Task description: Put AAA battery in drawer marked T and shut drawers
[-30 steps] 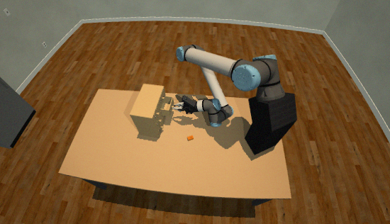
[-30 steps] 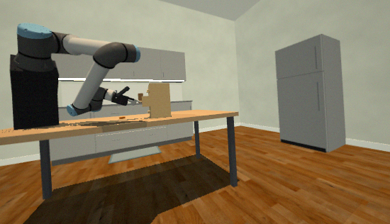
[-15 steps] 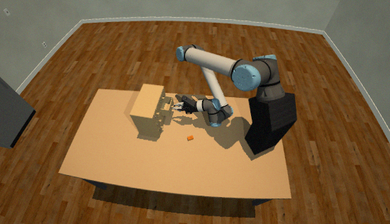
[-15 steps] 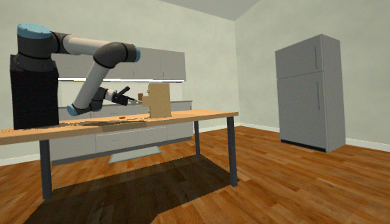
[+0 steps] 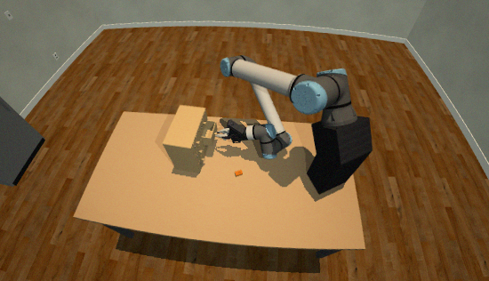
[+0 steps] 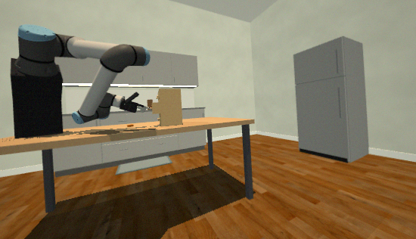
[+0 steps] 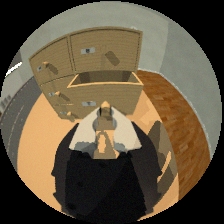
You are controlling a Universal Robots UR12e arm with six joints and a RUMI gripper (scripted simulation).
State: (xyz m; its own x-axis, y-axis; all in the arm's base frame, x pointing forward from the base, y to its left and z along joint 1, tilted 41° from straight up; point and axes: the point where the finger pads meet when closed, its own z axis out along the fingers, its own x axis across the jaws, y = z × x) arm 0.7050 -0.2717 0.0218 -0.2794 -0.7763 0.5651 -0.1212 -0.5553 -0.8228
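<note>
Our gripper (image 5: 222, 133) (image 6: 144, 108) (image 7: 105, 107) looks closed on the open drawer's knob (image 7: 105, 105); pulling too far could drop the drawer (image 5: 210, 129) (image 6: 155, 108) (image 7: 120, 95) out.

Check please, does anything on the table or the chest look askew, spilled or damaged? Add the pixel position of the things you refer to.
Nothing looks spilled or damaged. The chest (image 5: 186, 128) (image 6: 171, 107) stands upright. Only one drawer (image 7: 120, 95) sticks out from its front, and the gripper (image 5: 219, 133) (image 6: 147, 108) (image 7: 105, 107) is at its knob, so this looks intended.
</note>
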